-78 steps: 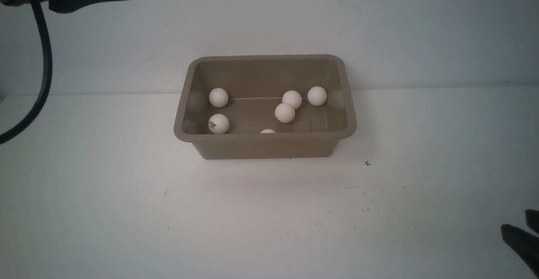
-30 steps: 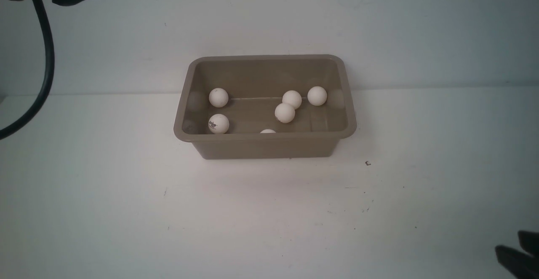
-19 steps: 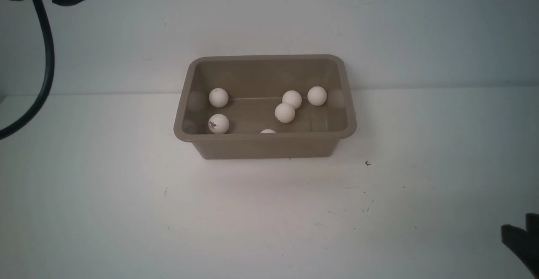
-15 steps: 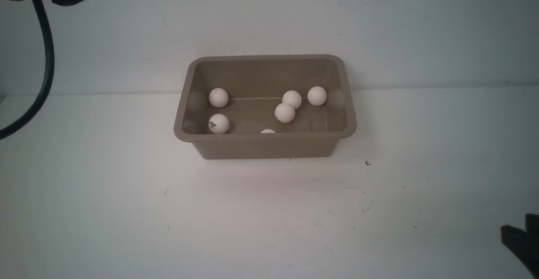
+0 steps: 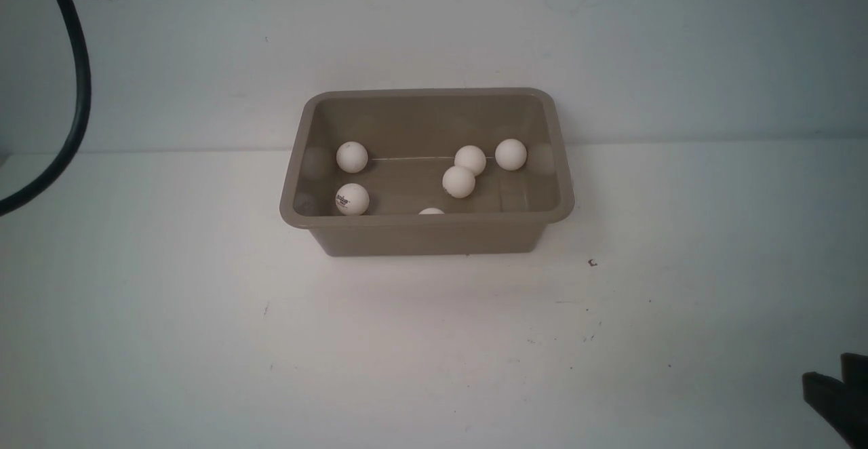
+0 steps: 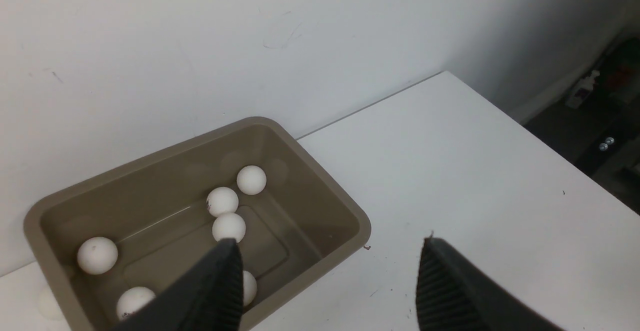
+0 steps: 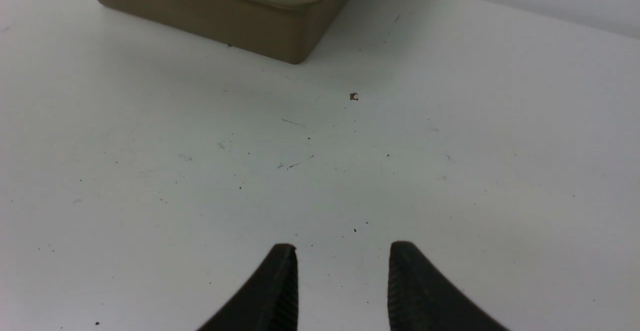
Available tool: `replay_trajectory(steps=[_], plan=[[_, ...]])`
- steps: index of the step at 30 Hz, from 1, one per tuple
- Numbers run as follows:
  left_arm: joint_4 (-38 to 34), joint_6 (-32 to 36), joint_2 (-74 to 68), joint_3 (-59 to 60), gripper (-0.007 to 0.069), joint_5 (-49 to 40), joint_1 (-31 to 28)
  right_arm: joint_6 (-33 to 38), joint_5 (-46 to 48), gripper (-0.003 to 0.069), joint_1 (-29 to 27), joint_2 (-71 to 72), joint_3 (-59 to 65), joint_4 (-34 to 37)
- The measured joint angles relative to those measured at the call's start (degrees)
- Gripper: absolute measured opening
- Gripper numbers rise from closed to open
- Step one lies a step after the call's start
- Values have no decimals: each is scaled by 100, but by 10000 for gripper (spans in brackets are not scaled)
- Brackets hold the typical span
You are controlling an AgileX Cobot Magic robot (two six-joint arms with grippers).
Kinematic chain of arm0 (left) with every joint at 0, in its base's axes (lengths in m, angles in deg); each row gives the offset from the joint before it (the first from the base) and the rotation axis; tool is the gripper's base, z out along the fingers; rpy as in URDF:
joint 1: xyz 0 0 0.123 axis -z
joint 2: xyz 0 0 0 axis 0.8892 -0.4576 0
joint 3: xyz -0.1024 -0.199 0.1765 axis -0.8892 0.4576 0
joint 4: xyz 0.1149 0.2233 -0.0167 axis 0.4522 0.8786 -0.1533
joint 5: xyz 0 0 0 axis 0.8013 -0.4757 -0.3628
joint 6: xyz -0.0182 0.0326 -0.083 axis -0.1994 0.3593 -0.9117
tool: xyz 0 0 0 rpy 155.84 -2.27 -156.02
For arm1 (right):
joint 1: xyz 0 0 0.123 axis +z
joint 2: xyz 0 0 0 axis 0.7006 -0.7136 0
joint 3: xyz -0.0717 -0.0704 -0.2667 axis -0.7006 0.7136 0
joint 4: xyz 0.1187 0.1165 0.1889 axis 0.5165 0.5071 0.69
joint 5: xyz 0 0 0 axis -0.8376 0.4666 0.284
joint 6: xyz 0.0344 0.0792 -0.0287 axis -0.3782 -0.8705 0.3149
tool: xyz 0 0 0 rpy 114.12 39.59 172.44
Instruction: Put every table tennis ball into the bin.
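The taupe bin (image 5: 434, 232) stands at the middle back of the white table. Several white table tennis balls lie inside it, among them one with a dark logo (image 5: 352, 199), one at the back left (image 5: 352, 157) and one at the back right (image 5: 510, 154). The bin (image 6: 320, 266) and its balls (image 6: 251, 179) also show in the left wrist view. My left gripper (image 6: 327, 271) is open and empty, held high to the left of the bin. My right gripper (image 7: 342, 271) is open and empty, low over bare table at the front right; in the front view its fingers (image 5: 837, 401) show at the bottom right corner.
A black cable (image 5: 74, 96) hangs from the left arm at the top left. A small dark speck (image 5: 593, 263) lies on the table right of the bin. The table's right edge (image 6: 540, 136) drops off to a dark floor. A white wall stands behind the bin.
My right gripper has shifted slightly lower in the bottom right corner of the front view. The left arm's body has edged a little upward. The balls and bin have not moved.
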Motion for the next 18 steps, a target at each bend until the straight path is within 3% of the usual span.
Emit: replay_trajectory(steps=[5,14,18], plan=[[-275,227,0,0,426,101,0,0,14,243,0,0,0,0],[-1051,1877,0,0,426,53,22,-7,29,243,0,0,0,0],[-191,1436,52,-6,426,389,372,-7,37,243,0,0,0,0]])
